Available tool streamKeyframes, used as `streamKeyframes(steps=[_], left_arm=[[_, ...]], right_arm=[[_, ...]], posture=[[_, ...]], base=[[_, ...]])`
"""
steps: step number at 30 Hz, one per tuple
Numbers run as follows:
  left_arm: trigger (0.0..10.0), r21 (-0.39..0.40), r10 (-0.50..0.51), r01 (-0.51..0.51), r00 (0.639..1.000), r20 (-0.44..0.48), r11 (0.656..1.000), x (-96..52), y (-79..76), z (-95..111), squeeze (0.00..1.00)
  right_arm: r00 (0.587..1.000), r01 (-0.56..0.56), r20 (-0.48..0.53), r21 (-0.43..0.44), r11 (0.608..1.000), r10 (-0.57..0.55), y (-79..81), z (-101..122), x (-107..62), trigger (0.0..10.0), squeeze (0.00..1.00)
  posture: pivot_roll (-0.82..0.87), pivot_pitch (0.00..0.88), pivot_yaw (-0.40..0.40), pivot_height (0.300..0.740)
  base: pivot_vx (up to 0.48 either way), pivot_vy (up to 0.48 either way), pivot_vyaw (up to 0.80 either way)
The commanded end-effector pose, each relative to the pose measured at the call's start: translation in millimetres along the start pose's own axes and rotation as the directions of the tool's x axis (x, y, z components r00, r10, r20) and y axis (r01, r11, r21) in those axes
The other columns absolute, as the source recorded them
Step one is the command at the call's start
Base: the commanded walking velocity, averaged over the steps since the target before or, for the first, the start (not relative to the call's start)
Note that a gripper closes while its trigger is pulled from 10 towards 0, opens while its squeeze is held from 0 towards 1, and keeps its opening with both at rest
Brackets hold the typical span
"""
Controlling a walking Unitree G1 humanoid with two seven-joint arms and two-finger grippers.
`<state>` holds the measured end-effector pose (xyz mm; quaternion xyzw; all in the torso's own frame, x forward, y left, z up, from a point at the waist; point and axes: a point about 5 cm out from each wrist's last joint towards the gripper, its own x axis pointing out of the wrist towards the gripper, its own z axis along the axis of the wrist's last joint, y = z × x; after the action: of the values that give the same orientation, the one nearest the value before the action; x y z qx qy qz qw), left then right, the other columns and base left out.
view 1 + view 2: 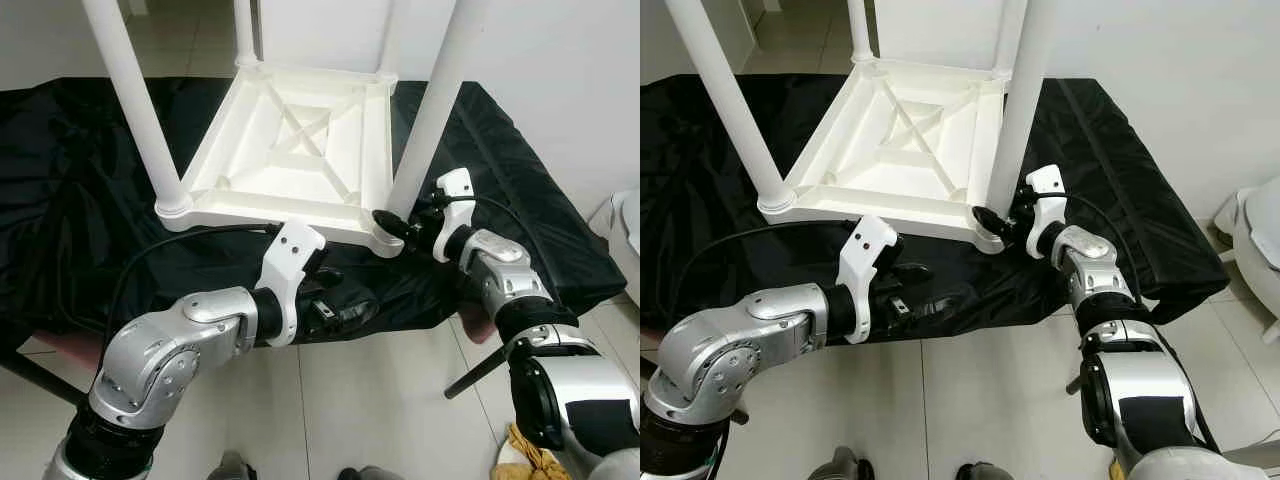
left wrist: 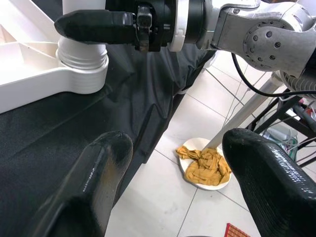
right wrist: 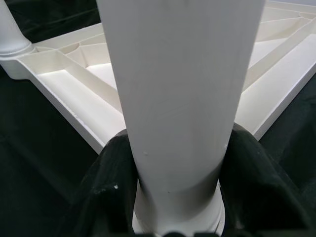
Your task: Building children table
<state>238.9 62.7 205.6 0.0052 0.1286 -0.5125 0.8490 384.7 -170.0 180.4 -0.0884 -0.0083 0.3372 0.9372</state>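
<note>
Your right gripper (image 3: 173,197) is clamped round the near leg (image 1: 432,110) of the white table (image 1: 290,150) (upside down on the black cloth (image 1: 70,190)); your left gripper (image 2: 177,173) hangs open just beside it.

Upturned table top (image 1: 290,150) on cloth-covered bench (image 1: 60,180), legs at its corners, near-right leg (image 1: 428,120) between right gripper (image 1: 392,224) jaws

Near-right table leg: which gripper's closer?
Right. The right gripper has its fingers around the table leg at its base; the left gripper hovers open, below the tabletop edge.
</note>
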Motion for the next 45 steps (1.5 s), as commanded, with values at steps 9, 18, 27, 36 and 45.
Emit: streamKeyframes(steps=[9, 18, 27, 36, 45], left_arm=[[10.0, 0.009, -0.012, 0.012, 1.000, 0.002, 1.000, -2.2, -2.9, 1.7, 0.00], [10.0, 0.001, -0.015, 0.015, 1.000, -0.001, 1.000, -2.2, -3.3, 0.1, 0.00], [10.0, -0.005, -0.023, 0.023, 1.000, -0.005, 1.000, -2.0, -4.9, -1.2, 0.00], [10.0, -0.014, -0.033, 0.033, 0.999, -0.007, 0.999, -1.2, -7.1, -2.6, 0.00], [10.0, -0.018, -0.042, 0.042, 0.999, -0.008, 0.999, 0.2, -8.5, -3.0, 0.00]], right_arm=[[0.996, -0.021, -0.085, 0.026, 0.999, 0.023, 2.2, -18.1, -4.0, 0.0, 0.00], [0.986, 0.167, -0.025, 0.090, 0.982, -0.166, -0.1, -24.4, -7.2, 0.0, 0.00], [0.916, 0.390, 0.013, 0.208, 0.897, -0.401, -0.1, -23.7, -5.4, 0.0, 0.00], [0.712, 0.693, -0.046, 0.209, 0.690, -0.701, 20.9, -26.7, -2.9, 0.0, 0.00], [0.593, 0.791, -0.052, 0.220, 0.570, -0.803, 50.7, -19.4, 7.3, 0.0, 0.00]], posture=[[0.02, 0.093, -0.006, 0.740], [0.01, 0.110, -0.005, 0.740], [0.01, 0.118, -0.001, 0.740], [0.00, 0.124, 0.000, 0.740], [0.00, 0.126, -0.001, 0.740]], base=[[0.000, 0.000, 0.00], [0.000, 0.000, 0.00], [0.000, 0.000, 0.00], [0.000, 0.000, 0.00], [0.000, 0.000, 0.00]])
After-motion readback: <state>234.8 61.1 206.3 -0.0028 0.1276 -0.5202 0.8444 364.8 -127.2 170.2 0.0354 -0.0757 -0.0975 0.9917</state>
